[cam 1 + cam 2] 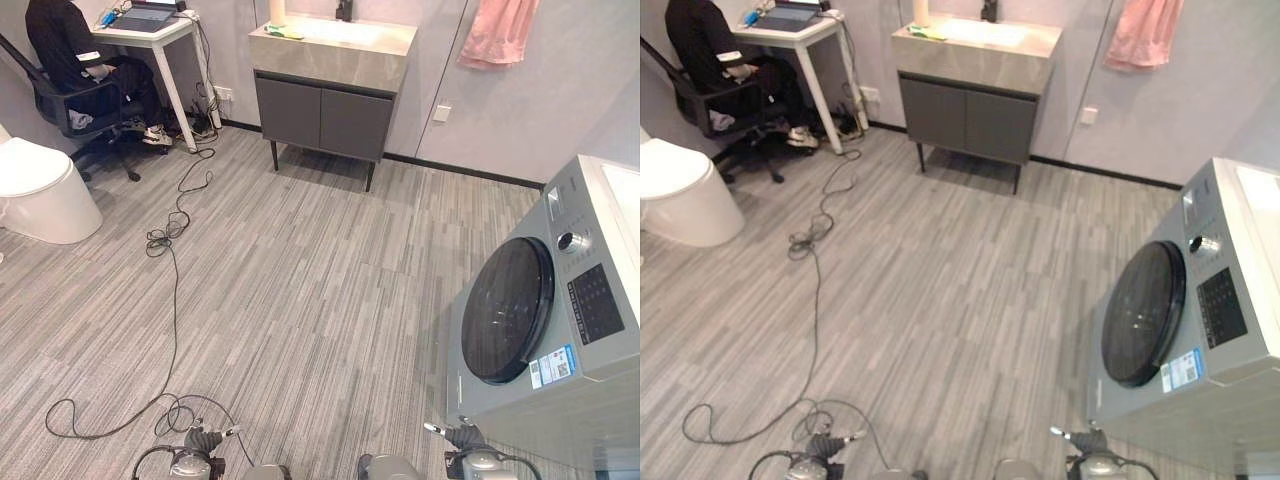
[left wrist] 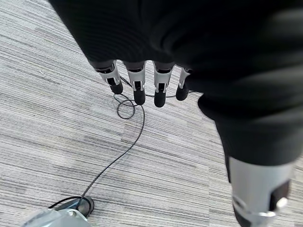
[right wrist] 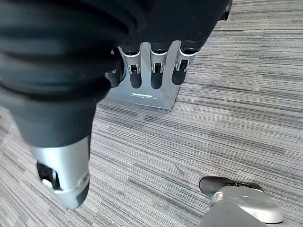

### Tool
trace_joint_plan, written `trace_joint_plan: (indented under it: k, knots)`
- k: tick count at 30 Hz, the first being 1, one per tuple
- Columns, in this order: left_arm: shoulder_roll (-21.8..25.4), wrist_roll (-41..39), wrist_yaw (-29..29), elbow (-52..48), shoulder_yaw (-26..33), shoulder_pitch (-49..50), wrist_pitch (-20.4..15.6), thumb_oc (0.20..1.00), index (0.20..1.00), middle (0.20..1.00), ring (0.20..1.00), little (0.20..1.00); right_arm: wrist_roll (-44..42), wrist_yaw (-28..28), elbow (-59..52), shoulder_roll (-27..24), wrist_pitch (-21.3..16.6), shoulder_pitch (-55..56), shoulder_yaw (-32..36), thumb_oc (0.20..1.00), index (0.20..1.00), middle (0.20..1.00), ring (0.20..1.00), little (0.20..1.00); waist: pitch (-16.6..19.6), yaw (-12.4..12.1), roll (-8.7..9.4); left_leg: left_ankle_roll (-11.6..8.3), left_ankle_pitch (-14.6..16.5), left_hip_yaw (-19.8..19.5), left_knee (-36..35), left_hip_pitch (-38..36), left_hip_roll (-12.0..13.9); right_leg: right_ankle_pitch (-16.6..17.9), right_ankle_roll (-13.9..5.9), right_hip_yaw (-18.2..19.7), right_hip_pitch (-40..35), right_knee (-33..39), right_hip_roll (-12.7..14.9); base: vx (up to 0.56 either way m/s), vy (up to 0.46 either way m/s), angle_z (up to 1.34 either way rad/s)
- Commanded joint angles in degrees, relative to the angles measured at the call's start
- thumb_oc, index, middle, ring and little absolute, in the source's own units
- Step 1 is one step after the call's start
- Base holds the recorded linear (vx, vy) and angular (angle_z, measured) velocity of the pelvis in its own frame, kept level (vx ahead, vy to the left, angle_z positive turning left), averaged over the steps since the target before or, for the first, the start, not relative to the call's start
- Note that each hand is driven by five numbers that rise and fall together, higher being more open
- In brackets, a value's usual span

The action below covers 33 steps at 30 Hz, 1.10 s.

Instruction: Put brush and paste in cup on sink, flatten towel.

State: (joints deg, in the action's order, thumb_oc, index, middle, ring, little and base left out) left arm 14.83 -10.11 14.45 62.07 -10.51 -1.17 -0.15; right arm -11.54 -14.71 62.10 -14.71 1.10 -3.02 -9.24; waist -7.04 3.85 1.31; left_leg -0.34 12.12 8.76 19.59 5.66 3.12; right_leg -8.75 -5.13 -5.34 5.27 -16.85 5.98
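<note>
Sink cabinet [image 1: 330, 75] stood far off at 12 o'clock; left hand [image 2: 142, 85] and right hand [image 3: 151, 71] both hung released, empty.

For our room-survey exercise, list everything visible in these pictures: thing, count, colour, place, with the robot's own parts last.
Sink: one, pale, on the cabinet at the far wall.
Cabinet: one, dark grey, under the sink.
Towel: one, pink, hanging on the wall to the right of the sink.
Green items: small, on the sink's left end; too small to tell apart.
Washer: one, grey with a dark round door, near right.
Toilet: one, white, left.
Desk: one, white, far left, with a laptop.
Person: one, in black, seated at the desk.
Left hand: fingers straight, above the floor.
Right hand: fingers straight, above the floor.
</note>
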Motion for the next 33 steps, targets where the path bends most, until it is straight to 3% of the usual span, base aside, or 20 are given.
trace_joint_plan:
  k: [1, 12, 15, 18, 20, 21, 23, 26, 28, 31, 33]
  knots:
    - [0.48, 3.59, 0.32, 0.14, -2.24, -1.01, -0.48, 1.000, 1.000, 1.000, 1.000, 1.000, 0.76, 0.05, 2.22, -0.60, -0.12, -3.15, -0.69, 1.000, 1.000, 1.000, 1.000, 1.000, -1.84, 0.02, 0.29, 0.54, 0.12, -1.48, -1.68, -2.76, -3.54, 3.40, -2.53, 0.98, -3.39, 5.13, -0.59, 0.02, 0.069, 0.00]
    - [2.19, 7.37, -0.31, -0.80, -4.17, -2.70, -0.31, 1.000, 1.000, 1.000, 1.000, 1.000, 0.76, 1.89, 3.07, -1.38, 0.34, -4.49, -0.72, 1.000, 1.000, 1.000, 1.000, 1.000, -1.92, 0.35, 0.04, 1.79, -1.21, -1.04, -4.78, -2.78, -5.27, 6.20, -4.57, 2.54, -1.48, 4.25, 0.99, -0.01, 0.112, -0.05]
    - [4.01, 10.67, -1.66, -2.58, -5.76, -3.75, -0.12, 1.000, 1.000, 1.000, 1.000, 1.000, 1.39, 2.13, 1.95, -2.74, 0.37, -3.75, -0.02, 1.000, 1.000, 1.000, 1.000, 1.000, -2.82, 1.56, 0.00, 2.97, -2.73, -2.45, -8.09, -4.23, -6.71, 10.82, -4.02, 4.60, 1.87, -3.21, 1.90, -0.01, 0.151, 0.03]
    - [5.71, 11.48, -2.33, -4.39, -6.32, -4.45, 0.05, 1.000, 1.000, 1.000, 1.000, 1.000, -0.27, 1.86, 0.57, -2.93, -0.20, -3.45, 1.02, 1.000, 1.000, 1.000, 1.000, 1.000, -4.03, 2.39, -0.33, 3.31, -3.74, -3.22, -10.67, -5.49, -6.71, 10.42, -2.93, 4.50, 5.24, -8.13, 0.26, -0.01, 0.149, 0.20]
    - [6.02, 11.99, -2.45, -3.72, -6.54, -5.06, 0.04, 1.000, 1.000, 1.000, 1.000, 1.000, -1.55, 1.88, 0.95, -2.51, -0.67, -3.11, 1.39, 1.000, 1.000, 1.000, 1.000, 1.000, -3.86, 3.43, 0.00, 3.34, -4.27, -4.50, -13.09, -6.65, -7.43, 9.09, -2.64, 6.20, 6.93, -5.62, -3.99, 0.09, 0.076, -0.07]
    - [5.96, 11.70, -2.17, -3.23, -6.05, -5.24, 0.01, 1.000, 1.000, 1.000, 1.000, 1.000, -1.86, 1.65, 1.24, -2.36, -0.61, -3.16, 1.52, 1.000, 1.000, 1.000, 1.000, 1.000, -3.90, 3.50, 0.11, 3.21, -4.38, -4.33, -14.09, -7.11, -7.55, 9.12, -2.79, 5.50, 7.33, -3.61, -4.30, 0.12, 0.031, 0.07]
    - [5.23, 10.68, -1.75, -1.68, -5.13, -5.58, 0.00, 1.000, 1.000, 1.000, 1.000, 1.000, -2.05, 1.55, 2.12, -2.02, -0.50, -4.02, 1.37, 1.000, 1.000, 1.000, 1.000, 1.000, -4.02, 3.77, 0.31, 2.82, -4.24, -4.05, -15.69, -8.13, -7.59, 12.26, -3.72, 2.84, 9.84, 4.55, -2.85, 0.18, -0.007, 0.17]
    - [4.54, 10.62, -2.04, -0.91, -5.30, -6.27, 0.15, 1.000, 1.000, 1.000, 1.000, 1.000, -1.27, 1.33, 2.06, -2.36, -0.18, -4.58, 1.10, 1.000, 1.000, 1.000, 1.000, 1.000, -4.78, 5.28, -0.05, 2.42, -2.46, -5.74, -15.79, -10.58, -8.22, 16.73, -5.47, 4.72, 13.15, 12.51, -2.56, 0.32, -0.021, 0.02]
    - [4.35, 11.18, -1.89, -0.95, -5.28, -6.41, 0.22, 1.000, 1.000, 1.000, 1.000, 1.000, -0.68, 1.31, 1.25, -2.57, 0.13, -4.70, 1.03, 1.000, 1.000, 1.000, 1.000, 1.000, -5.28, 5.85, -0.39, 2.07, -0.64, -6.36, -15.83, -13.35, -8.38, 18.76, -6.06, 3.10, 14.72, 16.52, -1.49, 0.38, -0.026, 0.16]
    - [4.01, 11.16, -1.96, -0.85, -4.69, -5.99, 0.38, 1.000, 1.000, 1.000, 1.000, 1.000, 1.33, 1.65, 0.02, -2.91, 0.44, -4.18, 0.51, 1.000, 1.000, 1.000, 1.000, 1.000, -5.26, 6.21, -0.52, 1.58, 0.67, -7.41, -16.83, -17.66, -8.67, 19.81, -6.05, -1.09, 15.24, 16.56, -1.53, 0.37, -0.058, 0.15]
    - [3.34, 11.18, -2.21, -0.23, -4.71, -5.52, 0.53, 1.000, 1.000, 1.000, 1.000, 1.000, 1.89, 1.93, 0.18, -3.51, 0.53, -3.05, 0.37, 1.000, 1.000, 1.000, 1.000, 1.000, -4.10, 6.98, -1.19, 0.97, 1.13, -8.86, -17.60, -19.93, -8.01, 19.95, -5.05, -0.14, 13.88, 16.69, -2.25, 0.40, -0.105, 0.31]
